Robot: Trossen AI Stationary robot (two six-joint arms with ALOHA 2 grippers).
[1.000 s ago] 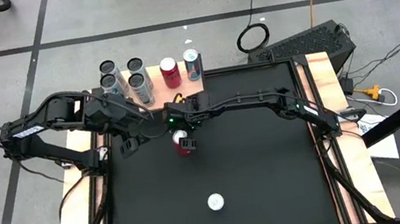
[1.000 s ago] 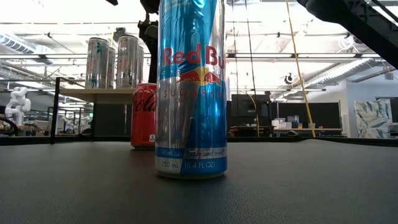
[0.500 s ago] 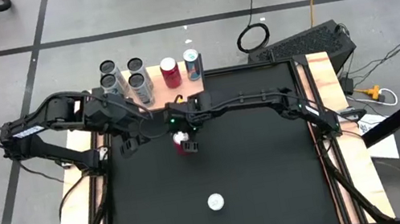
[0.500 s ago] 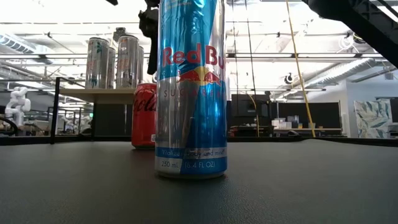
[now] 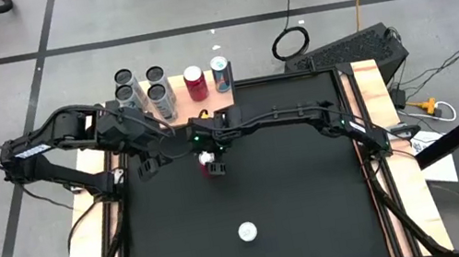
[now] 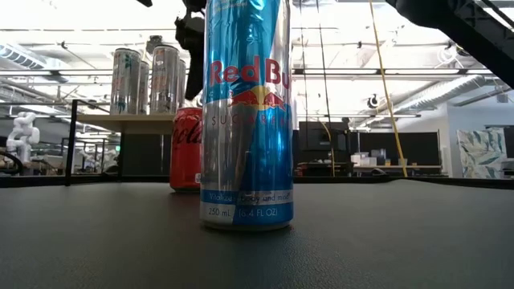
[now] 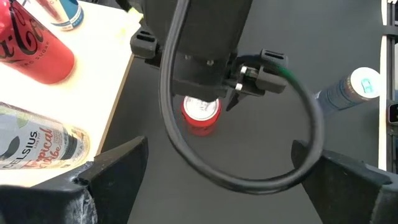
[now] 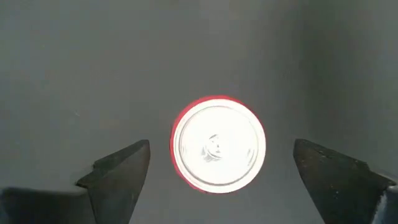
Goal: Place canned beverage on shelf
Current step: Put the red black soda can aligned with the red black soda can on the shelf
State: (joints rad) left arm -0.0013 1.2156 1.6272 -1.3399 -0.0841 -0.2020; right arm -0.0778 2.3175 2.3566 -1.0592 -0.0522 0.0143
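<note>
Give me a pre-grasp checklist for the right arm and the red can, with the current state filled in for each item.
1. Right gripper fingers open: ok, spread wide on both sides of the can's lid.
2. Red can centred between the fingers: ok in the right wrist view.
3. Red can upright on the black mat: ok, lid faces straight up.
4. Gripper low enough to close on the can: cannot tell; it sits above the lid.
5. Left gripper clear of the can: ok, open and off to the side by the shelf.
6. Free spot on the shelf: ok, bare wood shows beside the cans standing there.
</note>
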